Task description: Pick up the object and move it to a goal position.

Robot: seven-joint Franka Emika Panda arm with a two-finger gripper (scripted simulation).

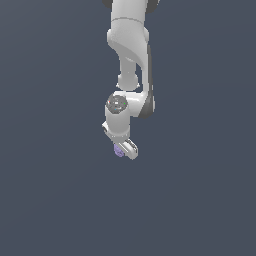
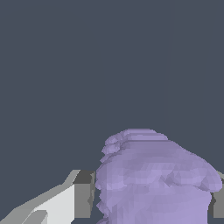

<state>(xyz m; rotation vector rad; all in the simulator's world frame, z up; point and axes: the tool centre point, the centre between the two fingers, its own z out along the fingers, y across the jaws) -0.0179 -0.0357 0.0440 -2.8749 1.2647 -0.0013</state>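
Note:
The object (image 1: pixel 118 150) is a small pale purple, knobbly blob. In the exterior view it sits between the fingers of my white gripper (image 1: pixel 123 150), which hangs from the arm near the middle of the picture. In the wrist view the object (image 2: pixel 153 179) fills the space between the two grey finger pads (image 2: pixel 84 194), which press on its sides. The gripper is shut on the object. Whether it rests on a surface or is lifted cannot be told from the flat background.
A plain dark blue-grey background (image 1: pixel 50 190) surrounds the arm in both views. The white arm links (image 1: pixel 127 45) come down from the picture's upper edge.

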